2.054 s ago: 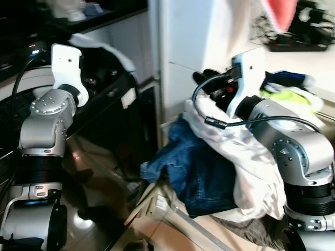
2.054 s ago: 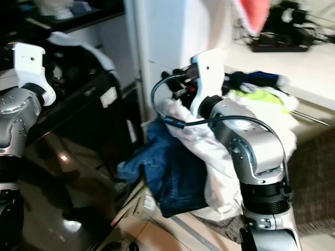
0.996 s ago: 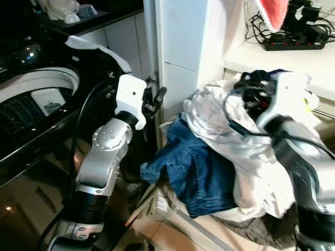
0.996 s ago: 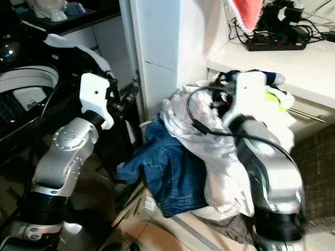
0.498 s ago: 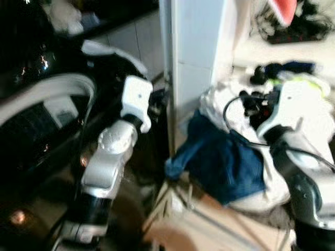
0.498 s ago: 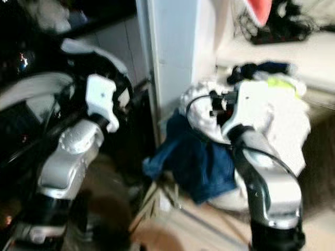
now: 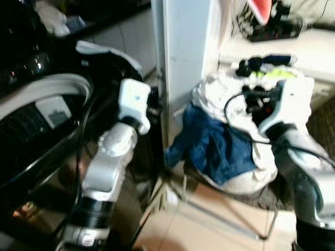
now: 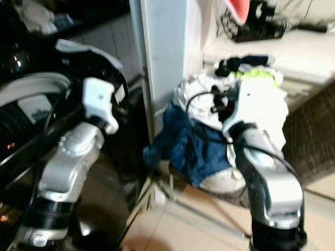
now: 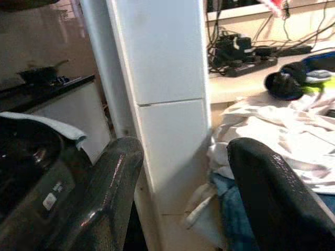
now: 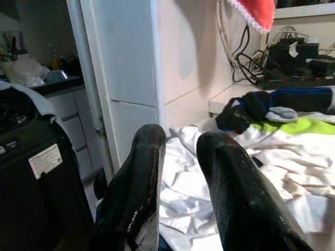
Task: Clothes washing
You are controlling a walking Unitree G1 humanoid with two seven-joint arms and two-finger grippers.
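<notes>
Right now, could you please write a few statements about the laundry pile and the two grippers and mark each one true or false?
1. The blue jeans hang down the front of the laundry pile, below a white garment. True.
2. The left gripper is shut on the jeans. False: its fingers are spread apart with nothing between them.
3. The right gripper holds a white shirt. False: its fingers hold nothing, above the white cloth.
4. A dark sock bundle and something lime green lie at the top of the pile. True.
5. A white pillar stands between the dark washing machine and the pile. True.
</notes>
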